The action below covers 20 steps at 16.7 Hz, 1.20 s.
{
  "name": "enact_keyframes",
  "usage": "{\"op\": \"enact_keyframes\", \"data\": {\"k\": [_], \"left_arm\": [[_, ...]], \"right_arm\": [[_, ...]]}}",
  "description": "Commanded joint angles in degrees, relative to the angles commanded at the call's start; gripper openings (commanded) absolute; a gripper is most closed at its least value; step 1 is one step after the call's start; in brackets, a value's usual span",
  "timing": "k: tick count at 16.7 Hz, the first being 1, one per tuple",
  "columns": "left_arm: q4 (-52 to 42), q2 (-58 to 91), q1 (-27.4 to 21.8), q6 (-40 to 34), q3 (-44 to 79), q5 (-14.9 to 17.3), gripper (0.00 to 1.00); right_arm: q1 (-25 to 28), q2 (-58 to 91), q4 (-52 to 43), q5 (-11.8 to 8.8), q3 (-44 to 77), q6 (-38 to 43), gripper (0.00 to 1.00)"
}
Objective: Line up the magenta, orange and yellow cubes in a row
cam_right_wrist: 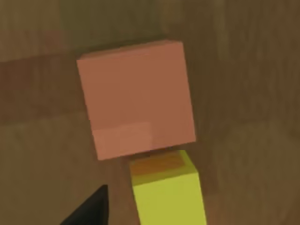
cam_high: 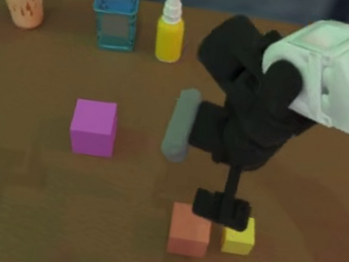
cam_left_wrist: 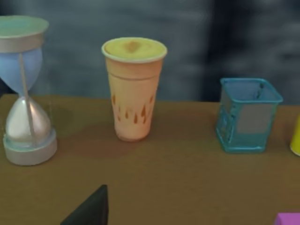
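Salmon-orange matte cube (cam_high: 189, 229) and small bright yellow matte cube (cam_high: 239, 237) sit slightly apart near the desk's front edge; both look light, rigid, best pinched across flat sides. Right gripper (cam_high: 221, 208) hovers above; whether it is spread, I cannot tell.

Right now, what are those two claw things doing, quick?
Left gripper: partly in view, parked at the table's left edge.
Right gripper: above the orange cube and yellow cube; jaws cannot be told.

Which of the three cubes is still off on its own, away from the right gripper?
The magenta cube, alone toward the table's left. The orange cube and yellow cube sit side by side under the right gripper.
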Motion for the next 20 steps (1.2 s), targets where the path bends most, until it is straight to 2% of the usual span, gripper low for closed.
{"op": "enact_keyframes", "data": {"k": [4, 10, 15, 20], "left_arm": [[-10.92, 20.28, -3.23, -3.58, 16.93, -0.13, 1.0], [-30.87, 59.77, -9.14, -9.79, 45.54, -0.11, 1.0], [-45.84, 87.04, -13.83, -14.5, 66.99, 0.08, 1.0], [-55.74, 106.07, -17.17, -17.85, 83.39, 0.06, 1.0]], "right_arm": [[-7.86, -17.55, 10.04, -0.73, -13.74, 6.12, 1.0], [-21.44, -50.01, 26.45, -1.24, -40.29, 17.29, 1.0], [-31.99, -77.79, 39.88, -0.68, -61.97, 26.74, 1.0], [-39.44, -98.36, 50.77, 0.31, -76.95, 34.1, 1.0]]}}
